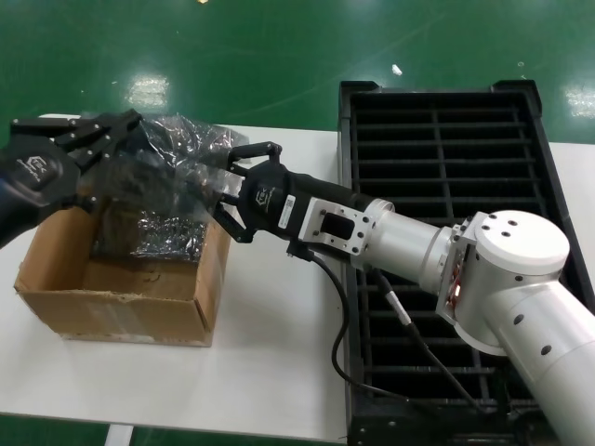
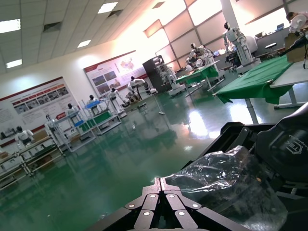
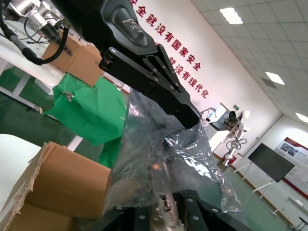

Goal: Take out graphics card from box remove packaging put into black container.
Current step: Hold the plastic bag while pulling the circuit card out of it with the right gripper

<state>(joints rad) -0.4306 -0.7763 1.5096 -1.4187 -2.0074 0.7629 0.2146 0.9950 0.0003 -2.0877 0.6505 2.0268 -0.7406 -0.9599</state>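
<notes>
One crinkly translucent grey plastic bag [image 1: 177,158] hanging above one brown cardboard box [image 1: 130,279], left gripper [image 1: 116,139] clenching it and right gripper [image 1: 223,186] closing on the graphics card inside it, one slotted black plastic crate [image 1: 446,139] beside the box.

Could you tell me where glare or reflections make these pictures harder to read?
Head view: ceiling lights glint off the green floor and the packaging. Left wrist view: window light washes the floor. Right wrist view: the packaging shows highlights.
</notes>
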